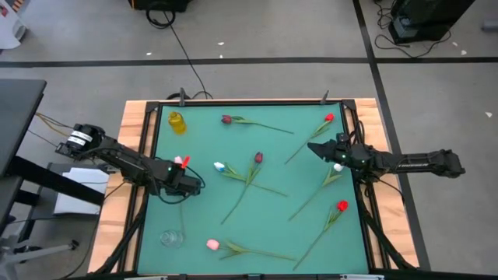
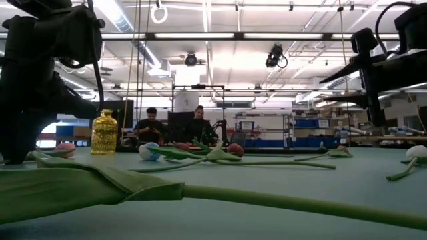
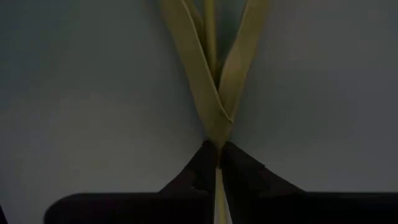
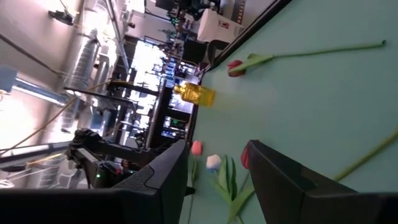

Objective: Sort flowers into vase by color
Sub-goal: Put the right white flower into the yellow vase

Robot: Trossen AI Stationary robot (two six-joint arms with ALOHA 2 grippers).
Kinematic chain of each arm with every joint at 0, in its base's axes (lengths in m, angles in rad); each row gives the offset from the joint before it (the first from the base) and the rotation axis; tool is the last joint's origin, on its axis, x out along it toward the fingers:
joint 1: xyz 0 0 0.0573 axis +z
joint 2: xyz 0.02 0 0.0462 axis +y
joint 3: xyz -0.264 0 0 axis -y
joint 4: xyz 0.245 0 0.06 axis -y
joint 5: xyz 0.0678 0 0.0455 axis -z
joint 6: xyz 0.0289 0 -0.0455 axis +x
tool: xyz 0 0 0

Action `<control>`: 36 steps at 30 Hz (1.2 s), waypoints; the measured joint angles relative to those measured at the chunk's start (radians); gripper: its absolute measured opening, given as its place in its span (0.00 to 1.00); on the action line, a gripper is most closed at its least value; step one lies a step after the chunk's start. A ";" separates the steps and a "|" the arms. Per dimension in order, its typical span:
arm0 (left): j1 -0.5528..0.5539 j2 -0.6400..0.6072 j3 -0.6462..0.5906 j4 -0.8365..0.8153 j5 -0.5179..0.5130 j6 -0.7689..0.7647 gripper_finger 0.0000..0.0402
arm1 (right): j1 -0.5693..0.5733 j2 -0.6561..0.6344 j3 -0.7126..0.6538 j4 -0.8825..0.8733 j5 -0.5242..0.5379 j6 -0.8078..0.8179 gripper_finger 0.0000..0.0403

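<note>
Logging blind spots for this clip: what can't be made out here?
- Left gripper, shut on a flower stem: the left wrist view's edge cuts off the head, and though in the high view it shows beside the arm, its color can't be made out for sure.
- Clear glass vase: too faint in the high view to tell if it holds anything.
- Yellow vase: its inside is hidden by its wall in the low view.
- Right gripper: open, holding nothing.

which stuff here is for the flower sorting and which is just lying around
For the job:
- tulips on the mat, e.g. maroon, pink, white
- yellow vase
- clear glass vase
- left gripper, shut on a tulip stem

Lying about:
- floor cable
</note>
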 joint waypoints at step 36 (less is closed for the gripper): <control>-0.049 -0.369 0.018 -0.121 -0.205 0.083 0.56 | -0.038 0.600 0.607 -0.725 -0.271 0.070 0.44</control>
